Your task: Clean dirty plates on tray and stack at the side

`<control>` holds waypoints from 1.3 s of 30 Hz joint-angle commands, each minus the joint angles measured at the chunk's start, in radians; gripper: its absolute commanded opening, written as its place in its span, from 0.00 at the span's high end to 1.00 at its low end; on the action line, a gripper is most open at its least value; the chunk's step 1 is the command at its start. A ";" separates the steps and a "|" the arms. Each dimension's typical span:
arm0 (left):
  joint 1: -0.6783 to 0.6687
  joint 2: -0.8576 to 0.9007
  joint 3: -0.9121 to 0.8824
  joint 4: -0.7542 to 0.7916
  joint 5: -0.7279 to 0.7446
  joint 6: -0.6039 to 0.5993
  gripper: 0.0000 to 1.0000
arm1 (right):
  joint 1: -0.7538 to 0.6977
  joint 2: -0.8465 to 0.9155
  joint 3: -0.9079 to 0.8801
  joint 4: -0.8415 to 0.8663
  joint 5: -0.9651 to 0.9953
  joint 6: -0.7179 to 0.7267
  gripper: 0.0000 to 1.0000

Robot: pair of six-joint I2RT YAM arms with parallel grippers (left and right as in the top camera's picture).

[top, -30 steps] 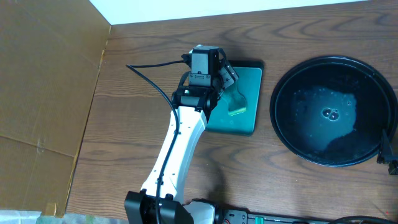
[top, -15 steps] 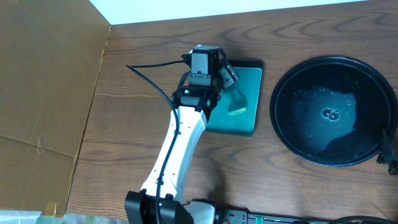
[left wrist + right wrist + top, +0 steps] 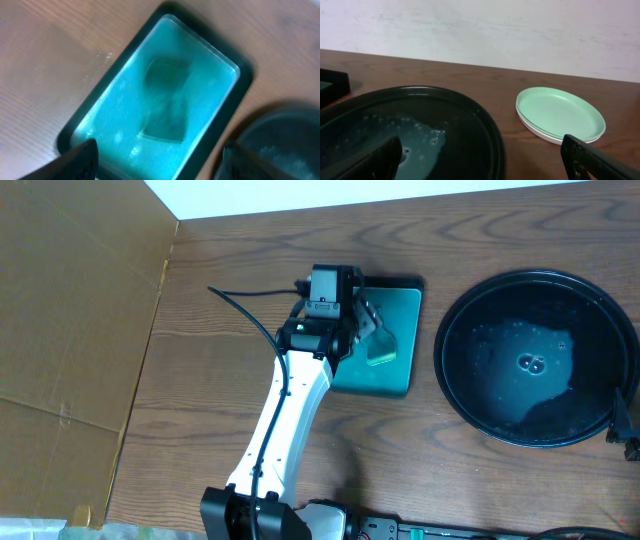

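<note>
The plates [image 3: 560,114] lie stacked, pale green-white, on the wood to the right of the round black tray [image 3: 485,135]. The tray [image 3: 460,310] carries only a film of water with bubbles. My right gripper [image 3: 485,167] stands open low over the tray's near edge, nothing between its fingers [image 3: 370,160]. My left gripper [image 3: 368,318] hangs open above the small teal tray [image 3: 400,305]. In the left wrist view a blurred greenish sponge [image 3: 162,125] lies in that teal tray [image 3: 125,65], ahead of the open left gripper [image 3: 157,165].
A cardboard sheet [image 3: 70,330] covers the table's left side. A black cable [image 3: 245,305] runs from the left arm [image 3: 285,410] across the wood. The black tray's rim [image 3: 280,145] shows close to the teal tray's right side.
The left gripper has shifted slightly back over the teal tray. Nothing else has moved.
</note>
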 commanded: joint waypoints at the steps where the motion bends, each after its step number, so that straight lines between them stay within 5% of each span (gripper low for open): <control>1: 0.005 -0.022 -0.001 -0.060 -0.009 0.070 0.20 | -0.018 -0.010 -0.002 -0.004 -0.001 -0.016 0.01; 10: 0.003 -0.271 -0.248 0.061 -0.005 0.364 0.20 | -0.018 -0.010 -0.002 -0.004 -0.001 -0.016 0.01; 18: 0.005 -0.632 -0.660 0.412 0.105 0.571 0.20 | -0.018 -0.010 -0.002 -0.004 -0.001 -0.016 0.01; 29: 0.103 -1.047 -1.045 0.690 0.179 0.583 0.20 | -0.018 -0.010 -0.002 -0.004 -0.001 -0.016 0.01; 39: 0.117 -1.369 -1.189 0.695 0.185 0.583 0.20 | -0.018 -0.010 -0.002 -0.004 -0.001 -0.016 0.01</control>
